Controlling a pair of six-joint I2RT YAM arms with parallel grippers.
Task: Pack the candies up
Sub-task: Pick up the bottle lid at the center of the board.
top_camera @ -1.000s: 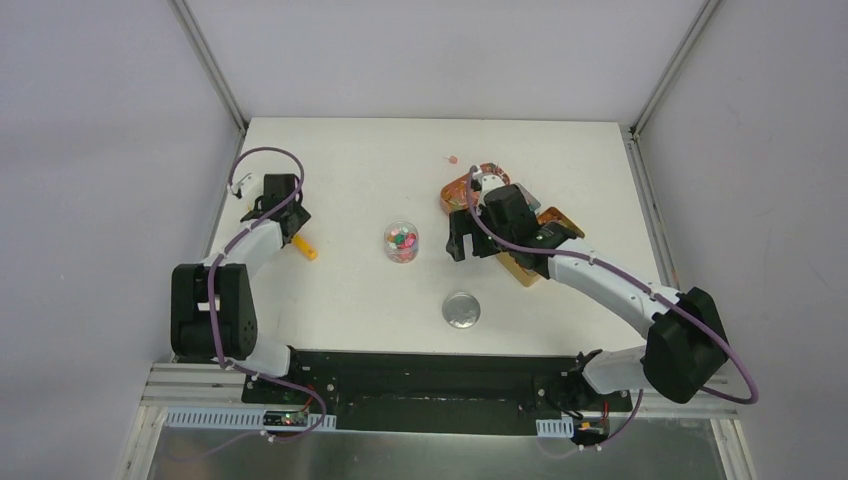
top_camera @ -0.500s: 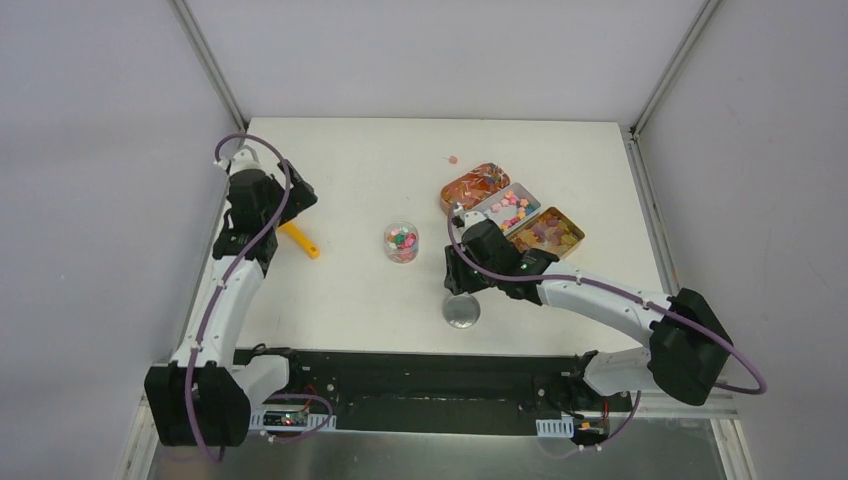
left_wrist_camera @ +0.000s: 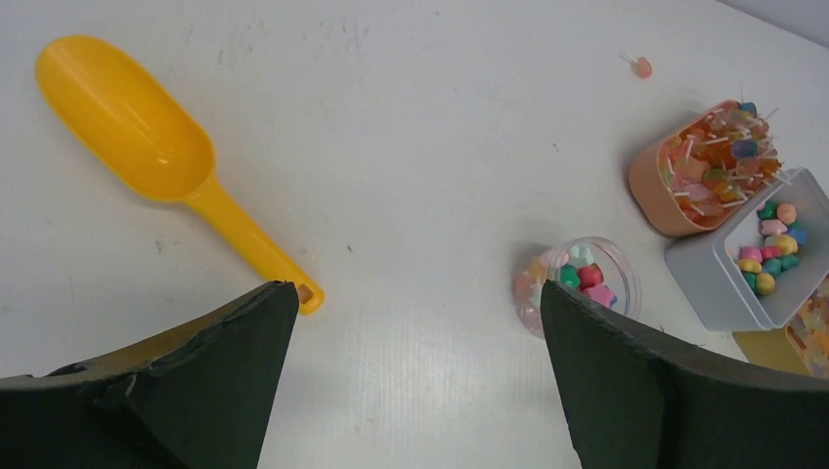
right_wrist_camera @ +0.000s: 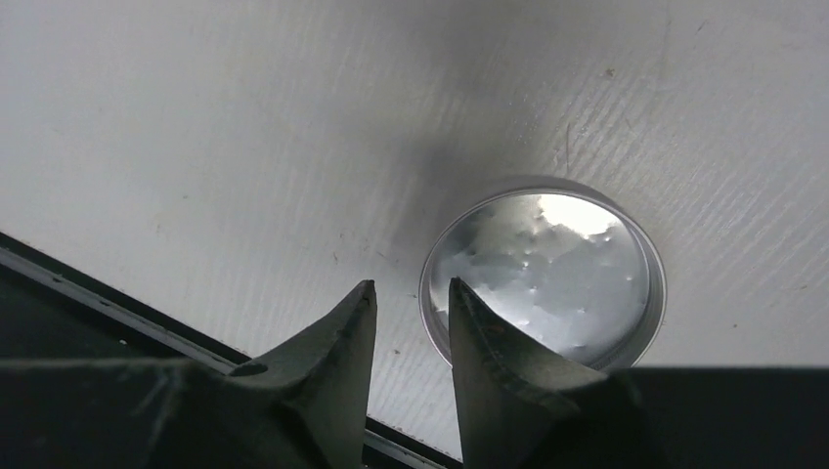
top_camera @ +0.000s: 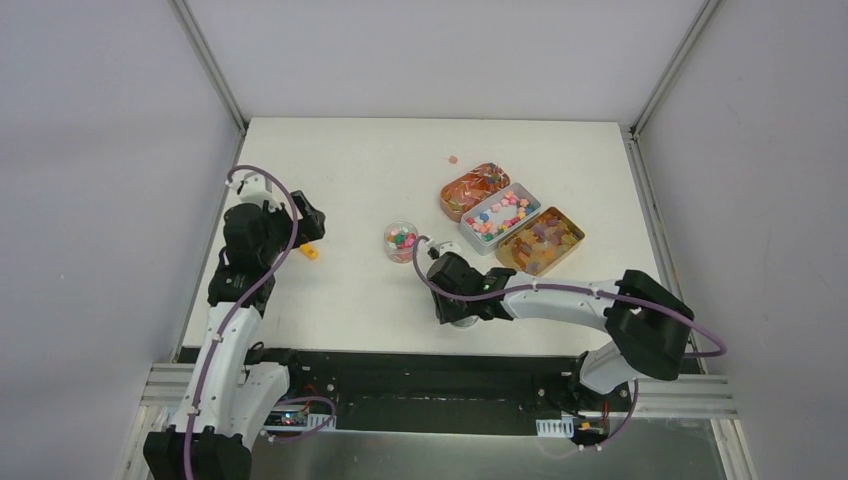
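Note:
The candies fill a small clear jar [top_camera: 401, 241] [left_wrist_camera: 587, 283] at mid-table and three trays at the right: an orange one [top_camera: 474, 190] [left_wrist_camera: 704, 166], a silver one [top_camera: 498, 215] [left_wrist_camera: 763, 256] and a gold one [top_camera: 540, 240]. One loose candy [top_camera: 453, 158] [left_wrist_camera: 640, 66] lies farther back. My left gripper [top_camera: 306, 226] [left_wrist_camera: 415, 293] is wide open and empty, above the table between the scoop and the jar. My right gripper [top_camera: 455, 305] [right_wrist_camera: 411, 285] is low over the round silver lid [right_wrist_camera: 545, 274]. Its jaws stand narrowly apart, one finger outside the rim and one over the lid.
The orange scoop [left_wrist_camera: 147, 147] lies flat left of the jar; the top view shows only its handle end [top_camera: 310, 252] below my left gripper. The table's near edge and black base rail [right_wrist_camera: 98, 313] run just on the near side of my right gripper.
My left gripper opened wider and drew back from the scoop. My right arm swung from the trays down to the lid, its jaws narrowing.

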